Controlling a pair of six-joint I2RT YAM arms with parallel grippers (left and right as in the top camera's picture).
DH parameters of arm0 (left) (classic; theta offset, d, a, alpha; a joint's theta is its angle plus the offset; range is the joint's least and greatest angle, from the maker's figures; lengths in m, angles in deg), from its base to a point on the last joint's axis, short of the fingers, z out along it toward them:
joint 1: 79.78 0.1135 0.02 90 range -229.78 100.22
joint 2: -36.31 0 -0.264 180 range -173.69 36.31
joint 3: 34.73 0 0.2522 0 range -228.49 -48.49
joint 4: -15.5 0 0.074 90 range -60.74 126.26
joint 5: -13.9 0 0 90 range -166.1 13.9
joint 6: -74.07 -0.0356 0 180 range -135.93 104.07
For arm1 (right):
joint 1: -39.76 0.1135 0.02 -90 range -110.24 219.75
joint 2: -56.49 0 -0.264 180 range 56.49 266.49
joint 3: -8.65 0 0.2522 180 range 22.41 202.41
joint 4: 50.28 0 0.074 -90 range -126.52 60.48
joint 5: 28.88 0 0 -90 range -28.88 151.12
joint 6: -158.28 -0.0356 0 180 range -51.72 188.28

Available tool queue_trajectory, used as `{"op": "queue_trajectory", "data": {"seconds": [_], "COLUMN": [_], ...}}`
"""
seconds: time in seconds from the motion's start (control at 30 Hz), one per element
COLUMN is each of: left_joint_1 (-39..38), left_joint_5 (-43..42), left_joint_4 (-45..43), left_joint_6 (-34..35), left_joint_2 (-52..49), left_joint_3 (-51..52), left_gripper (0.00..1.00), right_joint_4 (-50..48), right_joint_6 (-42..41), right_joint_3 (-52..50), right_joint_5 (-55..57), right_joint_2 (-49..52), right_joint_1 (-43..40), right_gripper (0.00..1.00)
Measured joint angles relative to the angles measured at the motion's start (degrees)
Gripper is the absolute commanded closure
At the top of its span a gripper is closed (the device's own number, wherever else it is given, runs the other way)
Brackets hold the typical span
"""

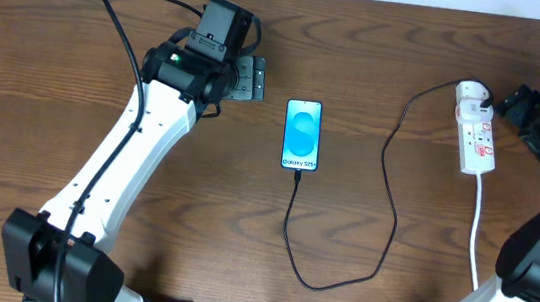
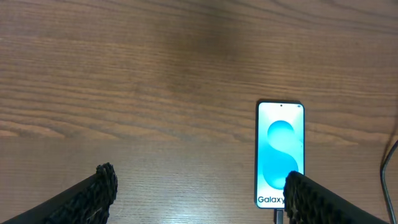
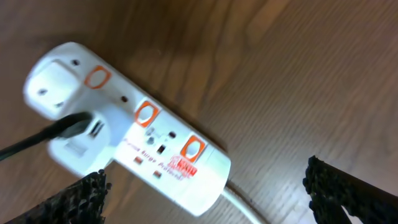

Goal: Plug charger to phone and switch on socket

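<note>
While both arms' jaws gape wide, charger [image 1: 288, 218] runs from phone [image 1: 302, 134] to socket [image 1: 475, 137].

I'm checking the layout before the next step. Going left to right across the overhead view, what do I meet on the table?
left tool → phone → black charger cable → white power strip → right tool

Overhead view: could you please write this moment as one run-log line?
charger meets phone base, plugged in socket | left hand open beside phone | right hand open over socket | switch state unclear
</note>
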Motion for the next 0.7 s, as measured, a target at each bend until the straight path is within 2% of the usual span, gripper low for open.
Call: {"op": "queue_trajectory", "data": {"seconds": [0.33,0.7], "left_joint_1": [0.00,0.00], "left_joint_5": [0.00,0.00], "left_joint_4": [0.02,0.00], "left_joint_6": [0.00,0.00], "left_joint_2": [0.00,0.00], "left_joint_3": [0.00,0.00], "left_gripper": [0.13,0.13], "right_joint_4": [-1.03,-7.43], "right_joint_6": [-0.70,-0.63], "right_joint_3": [0.00,0.00], "right_joint_5": [-0.90,-10.71], "right_joint_2": [4.92,11.63], "right_joint_1": [-3.39,-5.42], "right_gripper": [0.01,0.01]}}
